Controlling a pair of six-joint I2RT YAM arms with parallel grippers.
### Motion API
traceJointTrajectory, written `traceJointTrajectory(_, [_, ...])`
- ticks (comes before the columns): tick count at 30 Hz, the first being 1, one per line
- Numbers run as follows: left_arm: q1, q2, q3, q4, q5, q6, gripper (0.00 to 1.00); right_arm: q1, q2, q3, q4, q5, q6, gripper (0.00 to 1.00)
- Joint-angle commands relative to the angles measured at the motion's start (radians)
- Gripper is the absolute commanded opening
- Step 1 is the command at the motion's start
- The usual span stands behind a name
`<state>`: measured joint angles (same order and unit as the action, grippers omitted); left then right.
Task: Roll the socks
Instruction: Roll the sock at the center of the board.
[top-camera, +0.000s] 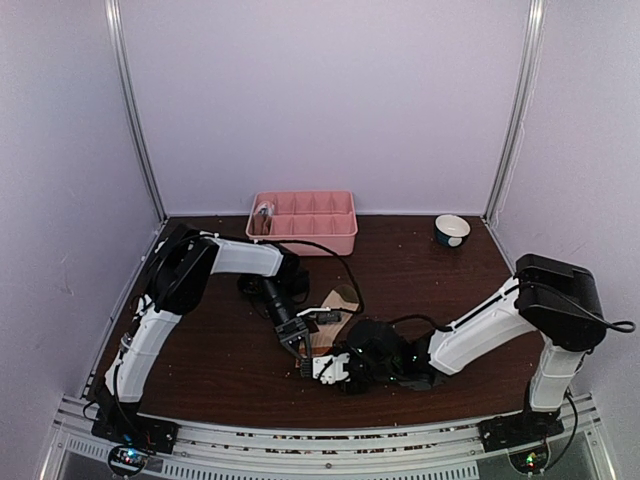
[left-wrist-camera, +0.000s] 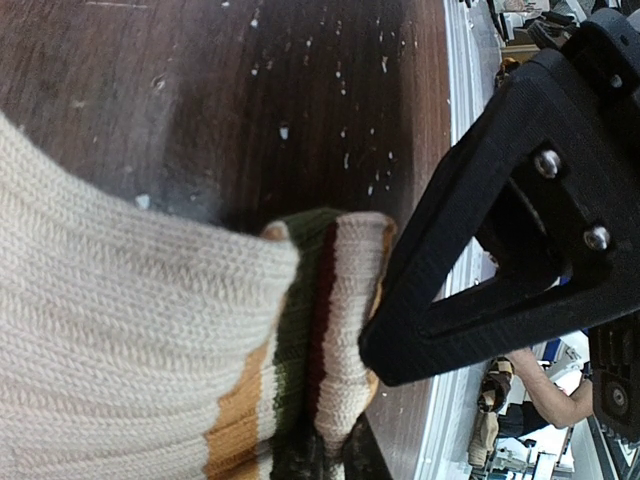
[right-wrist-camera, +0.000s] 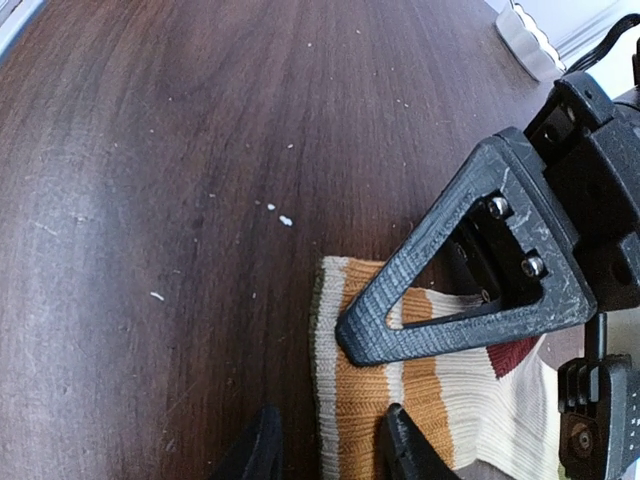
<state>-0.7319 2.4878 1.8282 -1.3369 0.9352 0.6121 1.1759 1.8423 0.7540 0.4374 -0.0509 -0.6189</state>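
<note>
Top view: both arms huddle mid-tabletop (top-camera: 220, 340), left tool (top-camera: 297, 347) and right tool (top-camera: 327, 366) crowding one striped sock (top-camera: 330, 325), probably so one pins while the other rolls. Left wrist: cream knit fills the lower left, the striped end folded beside one finger (left-wrist-camera: 480, 260); can't tell if it's pinching. Right wrist: the sock lies flat under one finger (right-wrist-camera: 420, 338), the other shows only its tips, so again I can't tell.

The left arm (top-camera: 150, 345) and right arm (top-camera: 475, 335) wear glossy white shells between bulky black joints, trail thin black cables (top-camera: 338, 257), and carry ribbed black triangular jaws with silver screws (right-wrist-camera: 497, 207).
</note>
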Motion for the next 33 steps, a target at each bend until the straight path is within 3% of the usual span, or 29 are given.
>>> traceJointTrajectory(1, [0.007,0.072,-0.021,0.059,-0.208,0.027,0.0,-0.009,0.048,-0.002,-0.047,0.035,-0.001,0.35])
traceJointTrajectory(15, [0.009,0.068,-0.003,0.02,-0.204,0.061,0.0,-0.093,0.106,0.039,-0.245,-0.14,0.051,0.27])
traceJointTrajectory(21, [0.011,0.059,-0.008,0.035,-0.221,0.046,0.03,-0.105,0.105,0.047,-0.296,-0.201,0.08,0.11])
traceJointTrajectory(26, [0.024,-0.008,-0.038,0.101,-0.278,0.0,0.4,-0.105,0.105,0.048,-0.319,-0.228,0.114,0.02])
traceJointTrajectory(32, [0.031,-0.264,-0.216,0.277,-0.386,0.003,0.96,-0.151,0.124,0.09,-0.386,-0.369,0.249,0.0])
traceJointTrajectory(33, [0.031,-0.316,-0.264,0.322,-0.396,0.01,0.98,-0.163,0.13,0.097,-0.398,-0.402,0.275,0.0])
